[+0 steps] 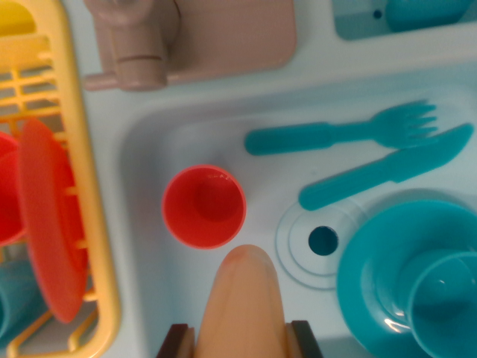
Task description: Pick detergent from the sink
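A peach-orange detergent bottle [244, 298] rises from the bottom edge of the wrist view, its rounded top pointing into the white sink [145, 156]. My gripper [242, 339] is shut on it: two dark fingers [177, 341] press against its left and right sides. The bottle's lower part is out of frame. It hangs over the sink's near side, just below a red cup [203, 206] and left of the drain [323, 240].
In the sink lie a teal fork [343, 133] and a teal knife [387, 168]; a teal plate [373, 276] carries a teal cup [447, 302]. A beige faucet [138, 45] stands behind. A yellow dish rack [93, 224] with a red plate [48, 224] borders the left.
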